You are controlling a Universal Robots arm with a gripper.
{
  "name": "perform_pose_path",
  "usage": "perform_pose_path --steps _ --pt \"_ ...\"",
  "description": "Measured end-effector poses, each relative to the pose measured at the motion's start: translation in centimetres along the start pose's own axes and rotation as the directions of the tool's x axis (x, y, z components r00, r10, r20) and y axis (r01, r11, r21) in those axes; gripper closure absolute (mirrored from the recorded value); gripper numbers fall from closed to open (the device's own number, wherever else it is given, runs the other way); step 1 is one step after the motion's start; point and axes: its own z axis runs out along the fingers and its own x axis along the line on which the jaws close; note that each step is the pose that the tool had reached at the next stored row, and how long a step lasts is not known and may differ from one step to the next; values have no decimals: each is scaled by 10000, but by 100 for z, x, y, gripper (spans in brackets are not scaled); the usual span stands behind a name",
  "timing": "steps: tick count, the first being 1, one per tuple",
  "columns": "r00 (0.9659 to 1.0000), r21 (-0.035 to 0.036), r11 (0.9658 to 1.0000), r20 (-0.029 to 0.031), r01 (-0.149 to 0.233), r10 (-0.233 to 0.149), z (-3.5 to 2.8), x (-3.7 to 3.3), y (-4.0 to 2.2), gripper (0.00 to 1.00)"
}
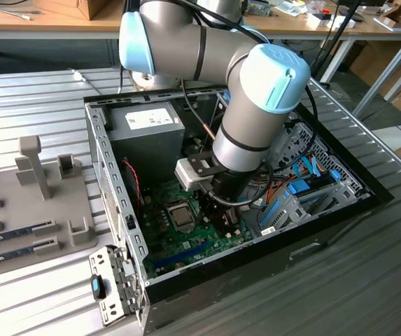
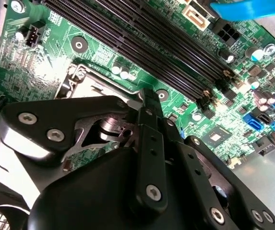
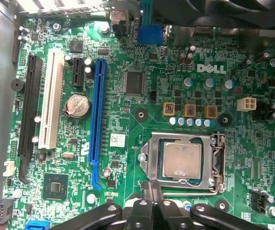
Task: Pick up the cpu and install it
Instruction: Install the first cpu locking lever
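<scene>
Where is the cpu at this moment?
In the first wrist view the cpu sits in the metal socket frame on the green motherboard, beside the blue slot.

A robotics lab or workshop: an open computer case is lying on a ribbed metal bench, cluttered wooden desks standing at the far side.

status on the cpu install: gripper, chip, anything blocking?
Gripper low over the motherboard, at the socket edge; finger state unclear. Cpu sits flat in the socket, silver top showing. Nothing lying over it.
</scene>
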Motion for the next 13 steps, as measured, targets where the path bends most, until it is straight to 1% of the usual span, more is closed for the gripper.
perform_pose_path --steps 5,7,11,12,13 --pt "10000 0 10000 -7 0 0 28 0 -25 89" --pt "10000 2 10000 -4 -1 1 42 0 -53 89" --pt "10000 -1 10000 -15 -2 2 48 2 -62 89" --pt "10000 1 10000 3 1 -1 50 4 -63 89" --pt "10000 9 10000 92 10 -11 42 9 -63 89"
